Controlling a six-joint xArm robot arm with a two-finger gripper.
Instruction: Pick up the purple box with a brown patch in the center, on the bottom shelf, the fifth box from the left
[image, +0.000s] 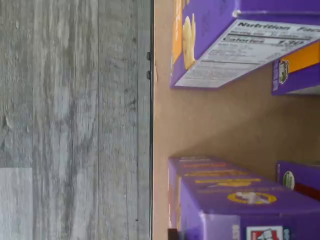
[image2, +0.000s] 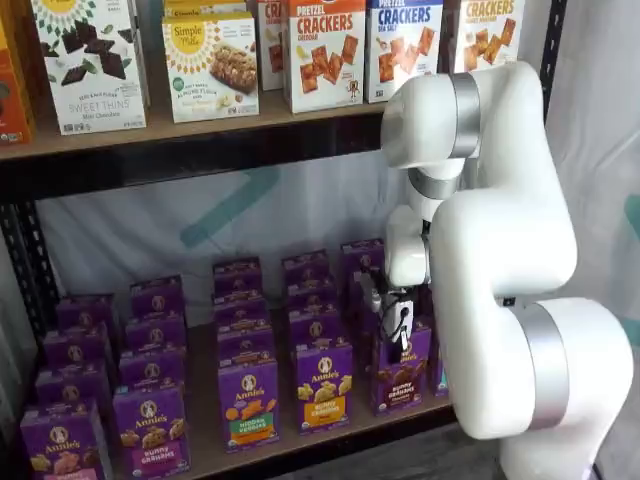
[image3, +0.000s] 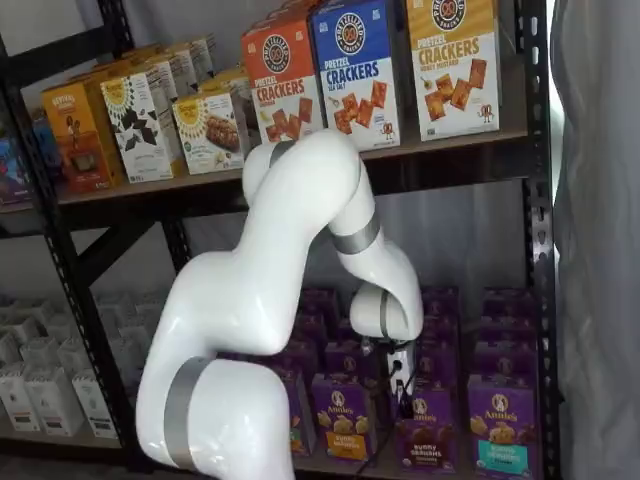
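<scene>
The purple box (image2: 400, 378) with dark brown crackers and a brown band stands upright in the front row of the bottom shelf (image2: 203, 447); it shows in both shelf views (image3: 428, 432). My gripper (image2: 401, 335) hangs straight down with its black fingers at the box's top edge, as also seen in a shelf view (image3: 402, 395). No gap between the fingers shows, and I cannot tell whether they hold the box. The wrist view shows the shelf board (image: 215, 125) and purple cartons, and just a black fingertip at the bottom edge.
A purple box with a yellow band (image2: 322, 386) stands just left of the target and one with a teal band (image3: 500, 430) just right. More purple boxes fill the rows behind. Cracker boxes (image2: 320, 50) line the higher board. Grey floor (image: 75, 120) lies before the shelf edge.
</scene>
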